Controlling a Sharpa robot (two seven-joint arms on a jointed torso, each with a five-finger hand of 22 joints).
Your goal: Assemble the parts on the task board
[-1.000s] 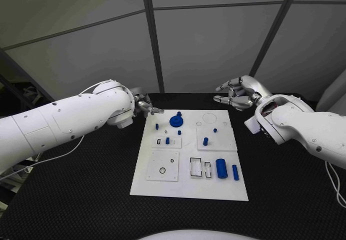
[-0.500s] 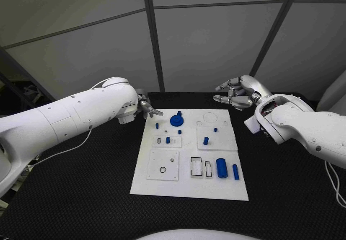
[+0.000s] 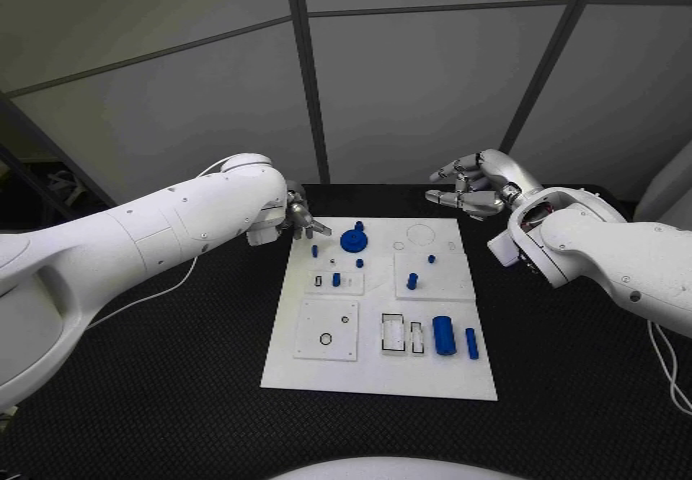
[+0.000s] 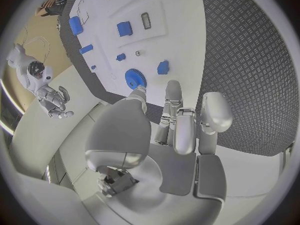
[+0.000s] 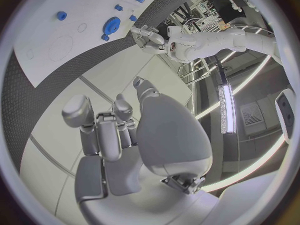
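The flat white rectangular task board (image 3: 378, 330) lies in the middle of the black textured counter (image 3: 159, 400), and the small blue plastic parts are scattered over it: a round blue gear-like disc with a knob (image 3: 353, 240) near the far end, a few small blue pegs and blocks around the middle, and two longer blue pieces (image 3: 456, 338) by the near right corner. None of them is in either hand.

The silver left hand (image 3: 300, 222) hangs at the board's far left corner, just beside the gear; from the wrist its fingers (image 4: 177, 120) look loosely extended, side by side, holding nothing. If it comes down for the gear from there, I'd worry about the fingers brushing the small blue block (image 4: 163, 67) just beside the gear, or catching the board's edge and sliding the whole plate (nothing visible pins it to the counter). A shifted board would throw off every slot.

The silver right hand (image 3: 473, 189) sits well apart, beyond the far right corner, fingers (image 5: 100, 127) loosely curled and empty. It seems no danger where it is, though a sweep inward might meet the left hand over the gear.
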